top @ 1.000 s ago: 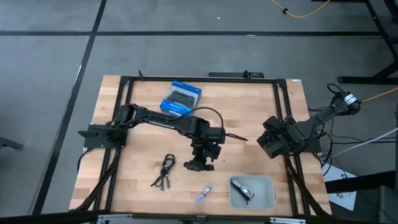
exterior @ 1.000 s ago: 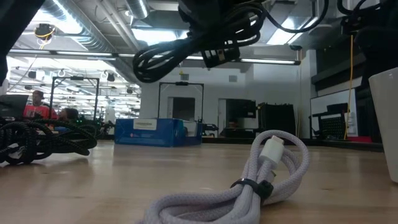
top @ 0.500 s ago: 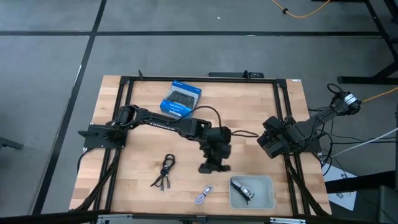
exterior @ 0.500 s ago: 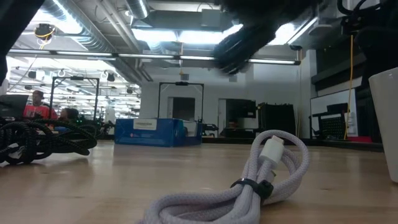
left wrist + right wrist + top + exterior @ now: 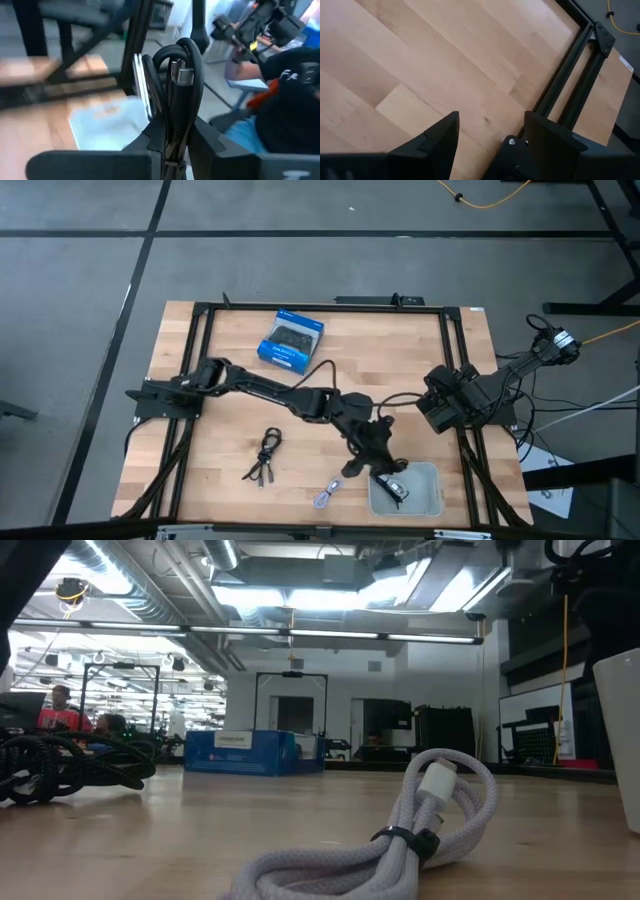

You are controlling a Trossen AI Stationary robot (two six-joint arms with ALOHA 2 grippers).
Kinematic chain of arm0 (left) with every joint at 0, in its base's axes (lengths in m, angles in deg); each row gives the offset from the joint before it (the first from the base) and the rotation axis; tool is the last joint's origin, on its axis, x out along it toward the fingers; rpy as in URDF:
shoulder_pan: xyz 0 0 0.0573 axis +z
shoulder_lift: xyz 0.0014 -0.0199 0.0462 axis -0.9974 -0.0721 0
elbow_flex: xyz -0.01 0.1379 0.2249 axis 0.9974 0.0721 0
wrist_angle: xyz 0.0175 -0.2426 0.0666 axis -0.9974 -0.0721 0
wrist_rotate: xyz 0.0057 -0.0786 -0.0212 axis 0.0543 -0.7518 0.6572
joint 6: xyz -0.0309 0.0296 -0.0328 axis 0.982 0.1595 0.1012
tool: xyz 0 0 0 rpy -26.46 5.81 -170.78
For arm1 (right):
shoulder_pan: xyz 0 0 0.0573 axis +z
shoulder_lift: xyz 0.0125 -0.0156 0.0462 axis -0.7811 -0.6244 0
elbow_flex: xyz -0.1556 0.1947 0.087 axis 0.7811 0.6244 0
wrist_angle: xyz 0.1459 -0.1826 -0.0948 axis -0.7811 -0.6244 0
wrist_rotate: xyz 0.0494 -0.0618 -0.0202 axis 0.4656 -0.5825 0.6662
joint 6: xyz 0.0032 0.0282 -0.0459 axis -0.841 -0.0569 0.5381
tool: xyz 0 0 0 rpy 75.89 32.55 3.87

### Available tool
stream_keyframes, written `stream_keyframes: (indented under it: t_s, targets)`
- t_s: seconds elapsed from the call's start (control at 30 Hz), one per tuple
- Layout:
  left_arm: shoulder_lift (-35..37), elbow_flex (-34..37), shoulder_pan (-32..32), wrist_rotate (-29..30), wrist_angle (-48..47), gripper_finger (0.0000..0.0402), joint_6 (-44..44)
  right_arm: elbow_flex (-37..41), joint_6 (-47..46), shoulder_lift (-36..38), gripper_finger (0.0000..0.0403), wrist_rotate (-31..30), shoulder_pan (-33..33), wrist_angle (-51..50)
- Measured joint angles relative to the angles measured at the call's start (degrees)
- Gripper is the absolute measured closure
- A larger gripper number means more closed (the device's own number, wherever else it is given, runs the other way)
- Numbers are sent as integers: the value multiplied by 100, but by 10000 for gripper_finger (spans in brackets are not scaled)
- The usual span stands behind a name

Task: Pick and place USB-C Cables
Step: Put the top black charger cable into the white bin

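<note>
The left gripper [image 5: 368,458], fingers clamped on a black cable bundle [image 5: 176,85] standing upright between them, hangs just beside the grey tray [image 5: 428,498], while the right gripper [image 5: 490,131], fingers apart, waits at the table edge.

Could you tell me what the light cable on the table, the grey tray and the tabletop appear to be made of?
Light cable: seemingly braided fabric sheath, matte, with a woven texture visible in the low view.
Grey tray: probably plastic, a smooth, uniform grey with rounded corners.
Tabletop: wood, looks like butcher-block, with visible grain and joined planks.
</note>
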Motion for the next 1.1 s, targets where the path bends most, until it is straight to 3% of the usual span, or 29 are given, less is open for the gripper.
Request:
stream_keyframes:
  t_s: [0.13,0.3,0.43,0.67,0.9,1.1]
  targets:
    - [-514,-436,37,-44,76,359,469,0,-1,0,175,-8,0,-2]
    - [-1276,-1821,15,-322,42,359,690,0,1,-1,175,30,0,-6]
    - [-1663,-2693,-28,-256,-948,359,648,0,7,-1,175,143,0,-144]
    - [-1790,-2610,-81,780,-1146,359,670,0,4,-1,175,50,0,-187]
    - [-1877,-2595,-197,1020,-1614,359,708,0,2,-1,175,70,0,-190]
    - [-1879,-2595,-306,1630,-2106,359,664,2,8,-1,175,90,0,-190]
